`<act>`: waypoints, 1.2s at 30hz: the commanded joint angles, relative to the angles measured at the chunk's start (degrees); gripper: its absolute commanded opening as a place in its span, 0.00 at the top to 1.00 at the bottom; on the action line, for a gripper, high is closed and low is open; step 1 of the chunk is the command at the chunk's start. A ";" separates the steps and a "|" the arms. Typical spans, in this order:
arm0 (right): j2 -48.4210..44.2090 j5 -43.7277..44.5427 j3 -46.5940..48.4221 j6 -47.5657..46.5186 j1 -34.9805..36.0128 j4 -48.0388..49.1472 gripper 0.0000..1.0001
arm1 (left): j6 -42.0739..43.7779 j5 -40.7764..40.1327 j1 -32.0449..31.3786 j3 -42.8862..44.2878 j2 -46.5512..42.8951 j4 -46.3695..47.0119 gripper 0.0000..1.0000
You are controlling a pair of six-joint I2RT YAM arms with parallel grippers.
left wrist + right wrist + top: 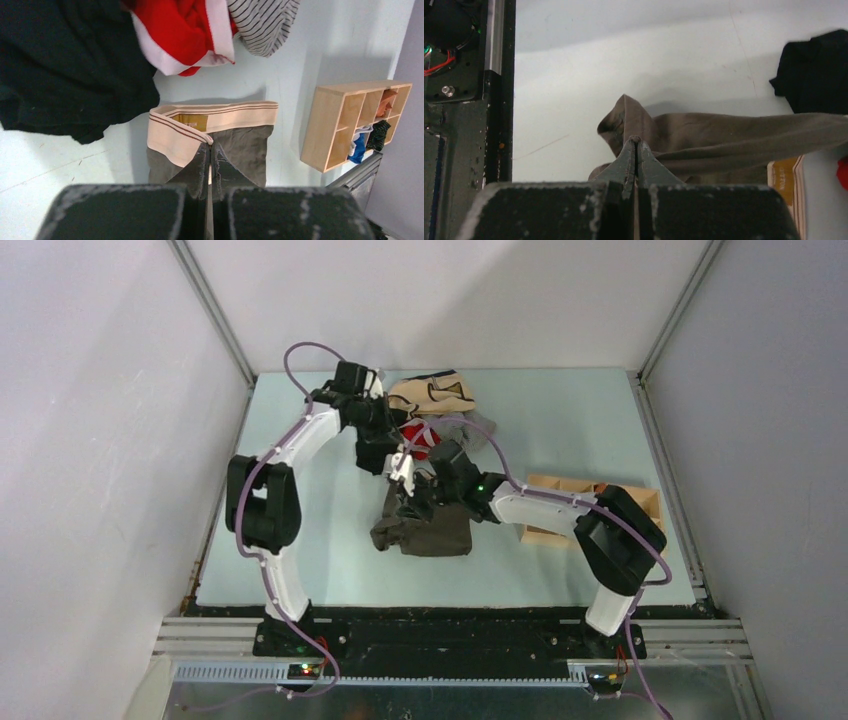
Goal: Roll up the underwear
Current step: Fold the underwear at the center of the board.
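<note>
The underwear (425,531), dark olive-brown boxer briefs with a cream waistband, lies at the table's middle. My left gripper (401,440) is shut on the folded-over waistband (175,137). The brown label (194,121) and olive fabric (247,150) show just beyond its tips (210,146). My right gripper (416,502) is shut on a raised fold of the olive fabric (724,137), pinched at its tips (636,141). The two grippers sit close together over the garment's far end.
A pile of other garments lies at the back: a beige one with dark trim (435,392), a red and white one (185,30), a striped one (265,20) and a black one (65,65). A wooden compartment box (350,120) holding rolled items stands to the right.
</note>
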 commanded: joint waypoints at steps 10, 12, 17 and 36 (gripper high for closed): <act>-11.89 -1.82 -9.07 4.63 -3.48 -1.23 1.00 | -4.74 -0.12 -6.88 7.25 2.83 3.04 1.00; -12.68 -2.11 -9.36 5.99 -4.23 -2.13 1.00 | -4.75 -0.66 -8.39 7.21 2.97 3.22 1.00; -14.36 -2.48 -10.15 7.39 -4.98 -4.84 1.00 | -4.28 -5.48 -11.84 8.44 4.53 2.45 1.00; -15.54 -2.16 -18.24 10.84 -9.87 -3.84 1.00 | -1.26 -12.62 -17.67 13.79 12.98 2.07 1.00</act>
